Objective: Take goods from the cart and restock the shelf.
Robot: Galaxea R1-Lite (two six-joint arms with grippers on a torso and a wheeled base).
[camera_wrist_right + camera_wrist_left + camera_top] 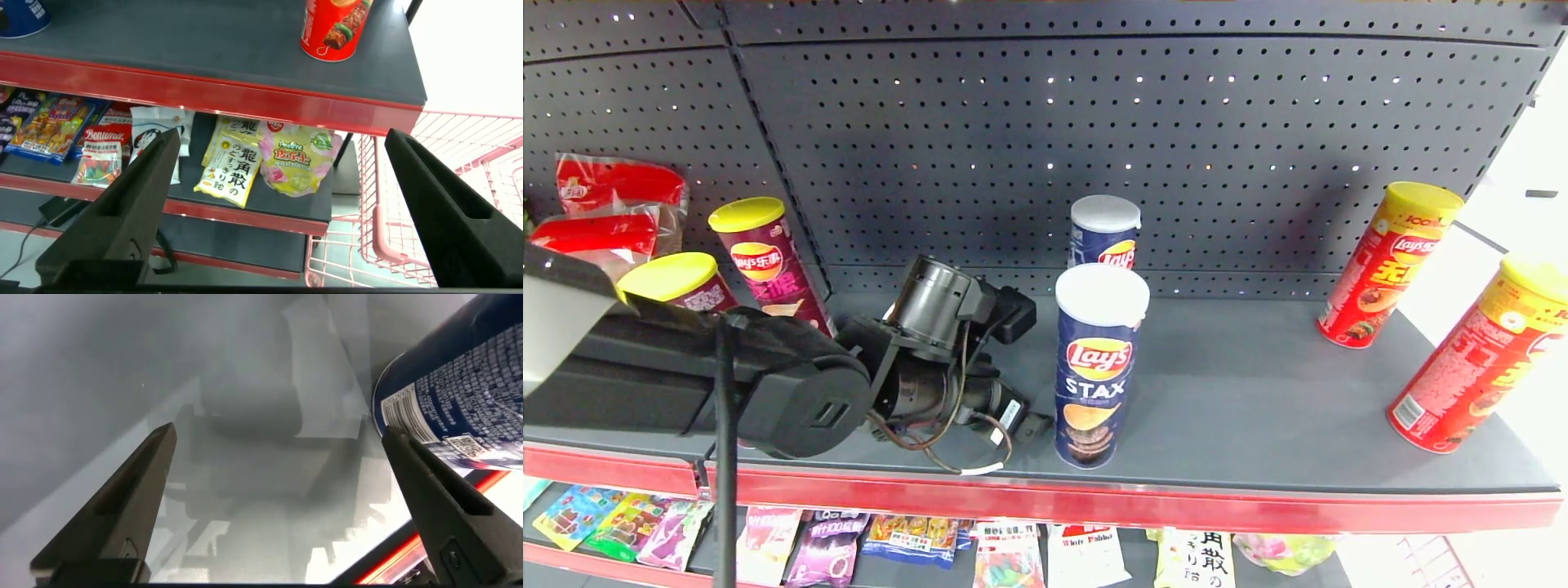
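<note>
One blue can (466,384) beside left jaws

Brand logos printed on blue can (1100,367), red can (1388,265).

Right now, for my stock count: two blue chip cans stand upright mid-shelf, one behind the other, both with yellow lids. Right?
The front blue can and the rear blue can have white lids, not yellow, as the head view shows. The rest holds.
</note>
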